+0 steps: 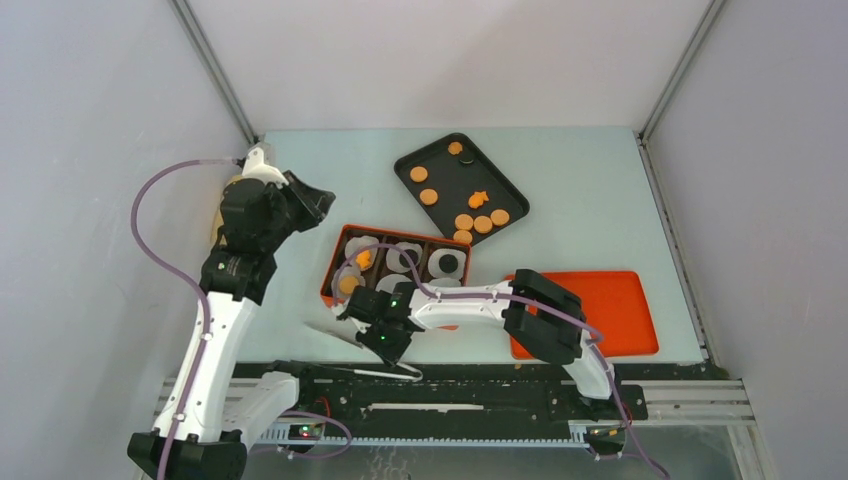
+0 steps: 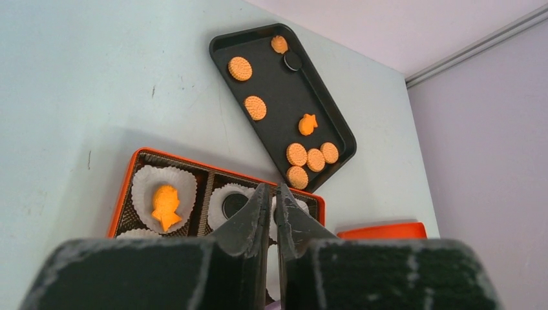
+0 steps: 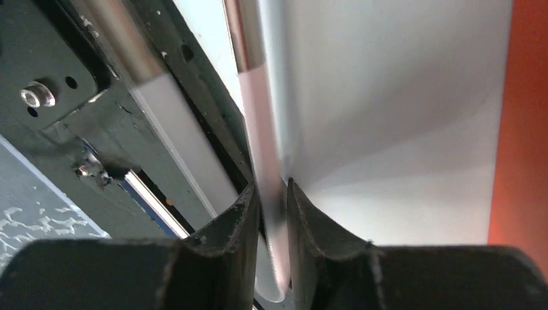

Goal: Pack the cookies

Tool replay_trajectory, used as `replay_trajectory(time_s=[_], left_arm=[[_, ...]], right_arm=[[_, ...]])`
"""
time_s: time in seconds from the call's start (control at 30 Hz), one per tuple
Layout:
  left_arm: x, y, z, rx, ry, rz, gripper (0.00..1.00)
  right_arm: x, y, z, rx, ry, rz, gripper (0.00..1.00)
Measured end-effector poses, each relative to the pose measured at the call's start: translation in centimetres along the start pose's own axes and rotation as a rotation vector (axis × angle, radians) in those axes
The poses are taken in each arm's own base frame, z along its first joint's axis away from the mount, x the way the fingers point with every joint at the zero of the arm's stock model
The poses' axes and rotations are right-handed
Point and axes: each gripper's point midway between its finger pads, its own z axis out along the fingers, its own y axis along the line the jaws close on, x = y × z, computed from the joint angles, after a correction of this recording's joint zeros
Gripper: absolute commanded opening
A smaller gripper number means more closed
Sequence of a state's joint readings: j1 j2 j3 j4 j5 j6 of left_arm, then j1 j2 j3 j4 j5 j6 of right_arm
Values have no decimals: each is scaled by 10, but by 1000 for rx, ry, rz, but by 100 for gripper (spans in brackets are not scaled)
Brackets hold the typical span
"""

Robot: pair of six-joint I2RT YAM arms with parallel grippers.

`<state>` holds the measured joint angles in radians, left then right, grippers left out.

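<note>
Cookies (image 1: pixel 482 222) on tray (image 1: pixel 450 178), pale table (image 1: pixel 580 190); left gripper (image 2: pixel 271 190) closed, right gripper (image 3: pixel 271 187) closing on tongs (image 3: pixel 266 161).

- Orange box (image 2: pixel 123 194): its near half is hidden behind the left end effector (image 2: pixel 272 191).
- Pale tongs (image 3: pixel 265 148), between the jaws of the right end effector (image 3: pixel 271 194): blurred.

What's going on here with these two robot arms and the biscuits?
Two arms are packing cookies from a black tray into an orange box lined with paper cups. A few cups hold one; most cookies lie on the tray. The right gripper is closing on a pair of pale tongs near the box; the left gripper hovers over the table, shut and empty. The orange lid lies aside.
</note>
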<state>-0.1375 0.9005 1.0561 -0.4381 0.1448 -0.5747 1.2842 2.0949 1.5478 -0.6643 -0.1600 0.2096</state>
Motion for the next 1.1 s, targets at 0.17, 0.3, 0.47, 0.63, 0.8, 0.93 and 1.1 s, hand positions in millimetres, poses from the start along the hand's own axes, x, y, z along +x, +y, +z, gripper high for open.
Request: replay_trajectory(time_s=[0.17, 0.3, 0.47, 0.63, 0.8, 0.93, 1.1], left_arm=[[6, 6, 1, -18, 12, 5, 12], [6, 6, 0, -21, 13, 5, 12], [5, 6, -2, -18, 9, 6, 12], [3, 3, -8, -11, -2, 7, 13], [1, 1, -14, -7, -9, 8, 14], [-7, -5, -17, 5, -27, 10, 14], [-16, -13, -19, 25, -44, 13, 15]], right_arm=[[2, -6, 2, 23, 13, 0, 10], [1, -13, 2, 60, 4, -9, 1], [3, -21, -9, 113, 6, -15, 0], [-8, -20, -53, 151, -48, -25, 0], [-40, -10, -124, 162, -214, -42, 0], [-55, -23, -169, 203, -304, -8, 0], [-53, -108, -195, 319, -326, 178, 0]])
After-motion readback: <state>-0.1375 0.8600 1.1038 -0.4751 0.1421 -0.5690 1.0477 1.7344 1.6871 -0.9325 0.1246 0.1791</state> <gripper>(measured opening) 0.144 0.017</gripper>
